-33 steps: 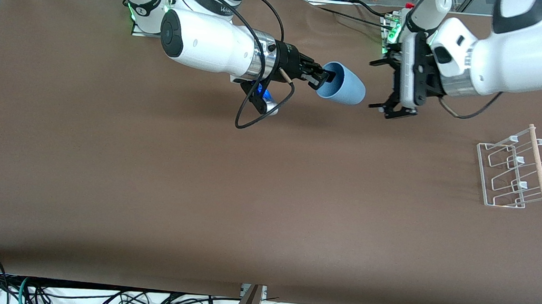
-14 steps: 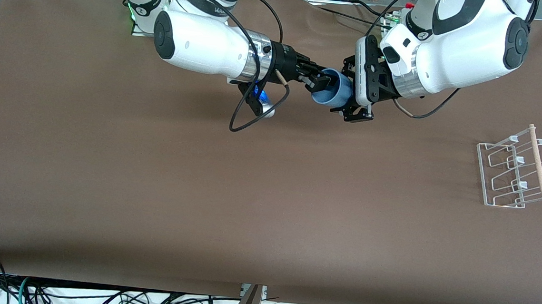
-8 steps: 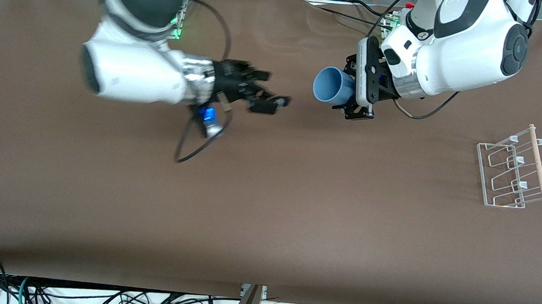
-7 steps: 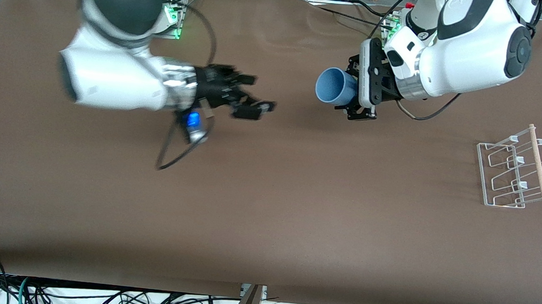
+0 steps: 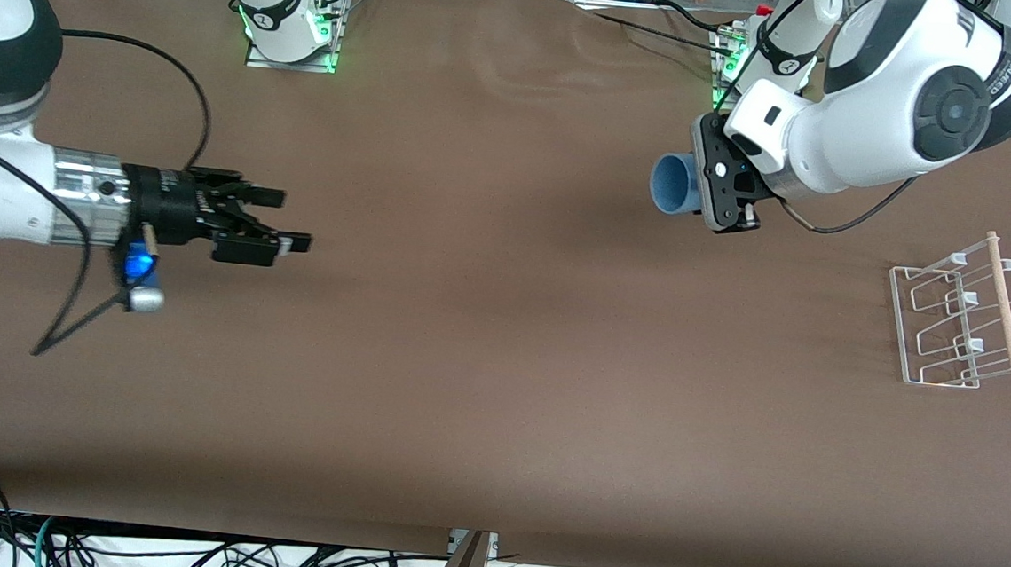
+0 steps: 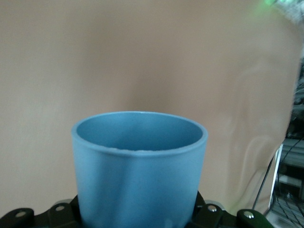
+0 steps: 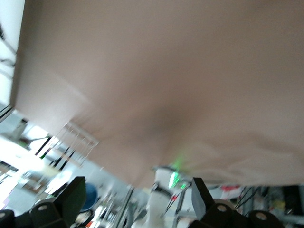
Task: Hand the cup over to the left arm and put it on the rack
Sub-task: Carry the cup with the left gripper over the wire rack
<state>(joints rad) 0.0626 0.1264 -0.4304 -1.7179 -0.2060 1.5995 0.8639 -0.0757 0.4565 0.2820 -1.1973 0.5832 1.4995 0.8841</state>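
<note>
The light-blue cup (image 5: 673, 184) is clamped in the closed jaws of the left gripper (image 5: 715, 184), held in the air over the desk (image 5: 498, 390) near the left arm's base. The right gripper (image 5: 274, 223), jaws spread wide and empty, is seen over the right arm's end. The handover is judged done; placing on the wire rack (image 5: 957, 315) remains.

Counts on the brown table

One cup (image 5: 671, 185), one rack (image 5: 957, 320) (with a single wooden dowel (image 5: 1003, 305)), two arms, two grippers: left gripper (image 5: 715, 184), right gripper (image 5: 283, 219).
</note>
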